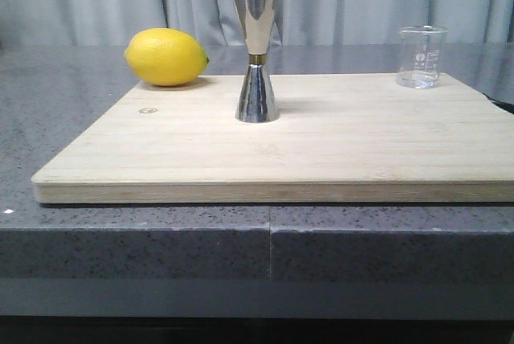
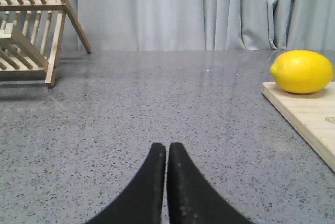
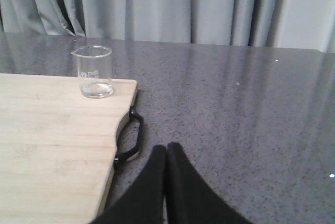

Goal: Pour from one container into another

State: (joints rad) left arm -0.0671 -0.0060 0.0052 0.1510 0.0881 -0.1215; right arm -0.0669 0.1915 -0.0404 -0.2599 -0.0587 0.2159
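Note:
The small clear glass beaker (image 1: 422, 56) with white marks stands upright at the far right corner of the wooden board (image 1: 321, 151); the right wrist view shows the beaker (image 3: 92, 71) with a little clear liquid at its bottom. The tall steel hourglass jigger (image 1: 256, 51) with a gold waist band stands upright mid-board. Neither gripper appears in the front view. My left gripper (image 2: 166, 146) is shut and empty over the grey counter, left of the board. My right gripper (image 3: 166, 148) is shut and empty over the counter, right of the board's black handle (image 3: 132, 138).
A yellow lemon (image 1: 166, 56) lies at the board's far left corner, also seen as the lemon (image 2: 302, 71) in the left wrist view. A wooden dish rack (image 2: 32, 25) stands on the counter further left. Grey curtains hang behind the speckled counter (image 1: 72, 111).

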